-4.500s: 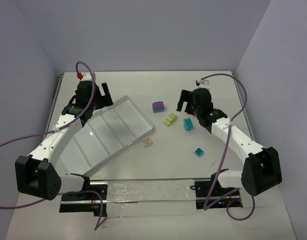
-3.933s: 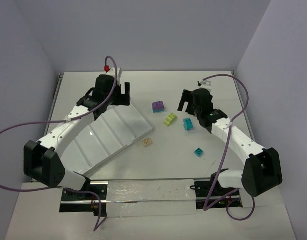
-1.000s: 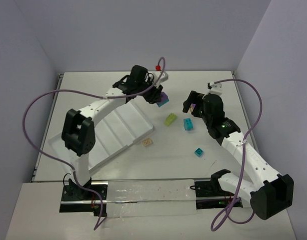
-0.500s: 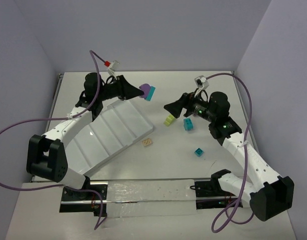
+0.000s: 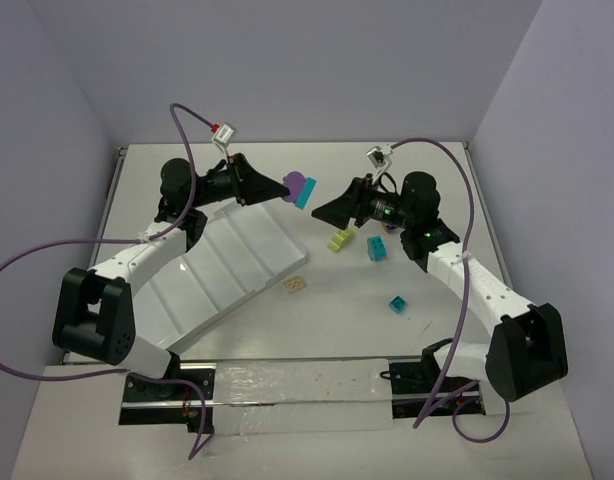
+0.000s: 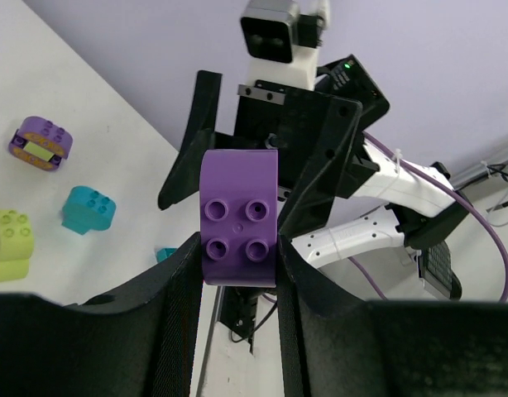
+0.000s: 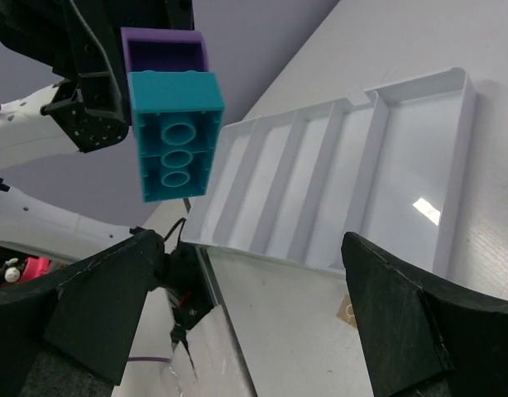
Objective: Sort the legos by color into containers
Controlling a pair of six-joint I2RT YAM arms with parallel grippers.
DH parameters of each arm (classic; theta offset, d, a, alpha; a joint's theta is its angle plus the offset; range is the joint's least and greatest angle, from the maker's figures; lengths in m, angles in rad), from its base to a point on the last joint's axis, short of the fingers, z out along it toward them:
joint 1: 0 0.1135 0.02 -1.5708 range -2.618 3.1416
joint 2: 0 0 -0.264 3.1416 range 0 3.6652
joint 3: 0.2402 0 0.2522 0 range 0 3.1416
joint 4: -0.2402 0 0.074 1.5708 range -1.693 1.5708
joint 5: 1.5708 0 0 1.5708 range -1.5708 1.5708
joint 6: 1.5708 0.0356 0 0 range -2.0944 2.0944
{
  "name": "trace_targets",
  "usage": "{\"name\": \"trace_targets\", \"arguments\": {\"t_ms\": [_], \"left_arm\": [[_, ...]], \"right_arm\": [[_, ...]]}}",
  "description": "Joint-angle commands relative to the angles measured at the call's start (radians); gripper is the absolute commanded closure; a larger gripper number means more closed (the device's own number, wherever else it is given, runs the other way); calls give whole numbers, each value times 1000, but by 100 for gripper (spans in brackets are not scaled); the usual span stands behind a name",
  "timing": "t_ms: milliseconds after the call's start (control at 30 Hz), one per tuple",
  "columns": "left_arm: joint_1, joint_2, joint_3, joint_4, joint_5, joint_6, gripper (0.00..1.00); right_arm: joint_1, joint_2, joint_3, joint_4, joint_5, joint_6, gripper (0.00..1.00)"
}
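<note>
Between the clenched fingers of our left gripper [image 6: 237,256] sits the purple lego [image 6: 239,217] (studs toward that wrist's camera). A teal lego [image 7: 174,147] is stuck to its far face, and both are held in the air. Half a second ago the grippers stood farther apart. Now our right gripper [image 5: 327,211] has edged in just beyond the stack, fingers spread wide, grasping nothing. Past the right fingers lies the tray [image 7: 457,157]. Past the left fingers, on the table [image 5: 387,160], rest a second purple lego [image 6: 39,143], a loose teal lego [image 6: 88,208] and a lime-green lego [image 6: 10,244]. The right arm blocks what lies behind.
</note>
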Motion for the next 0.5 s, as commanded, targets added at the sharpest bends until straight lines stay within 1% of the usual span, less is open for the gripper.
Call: {"name": "trace_targets", "arguments": {"t_ms": [0, 233, 467], "left_arm": [[0, 0, -3, 149, 35, -52, 100], [0, 21, 12, 138, 30, -42, 100], [-2, 37, 15, 163, 35, -59, 100]], "right_arm": [[-1, 22, 74, 137, -47, 67, 1], [4, 81, 113, 217, -85, 121, 3], [11, 121, 152, 240, -95, 144, 7]]}}
